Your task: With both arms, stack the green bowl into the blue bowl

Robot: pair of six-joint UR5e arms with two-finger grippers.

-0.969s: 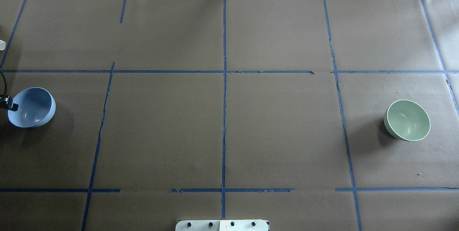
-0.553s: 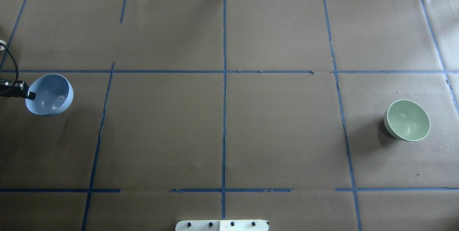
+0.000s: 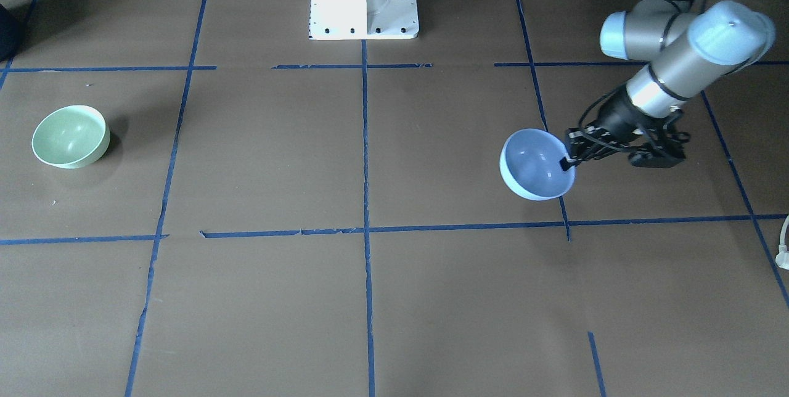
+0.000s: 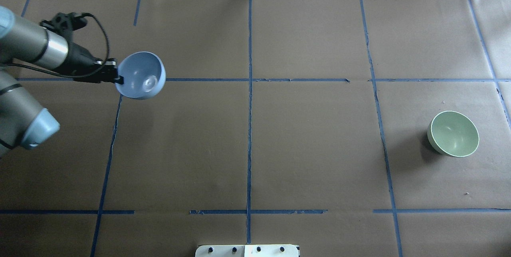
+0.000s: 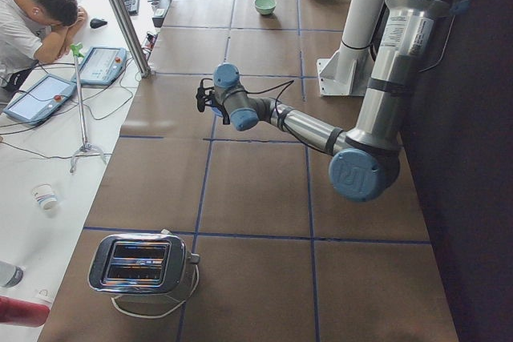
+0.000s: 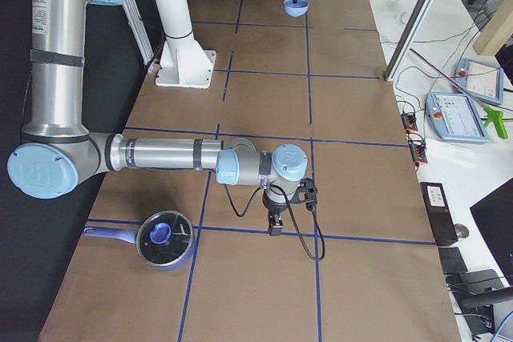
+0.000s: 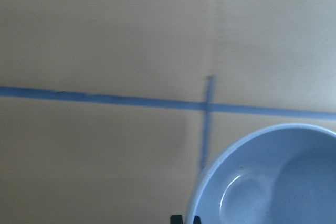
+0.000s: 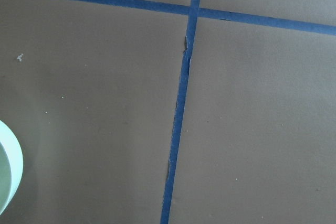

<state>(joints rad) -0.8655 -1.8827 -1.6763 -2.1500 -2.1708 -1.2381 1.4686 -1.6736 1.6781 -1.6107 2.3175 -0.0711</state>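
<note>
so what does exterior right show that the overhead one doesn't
Only exterior right: the right arm stretched high over the table, the right gripper pointing down, and a blue saucepan with a glass lid beside it. Only overhead: the green bowl, upright and untouched. Both: the blue bowl, held by its rim in the left gripper.

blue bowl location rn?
Overhead view, left side: the blue bowl hangs from the left tool, which grips its rim, by a tape-line crossing; the green bowl sits far right.
</note>
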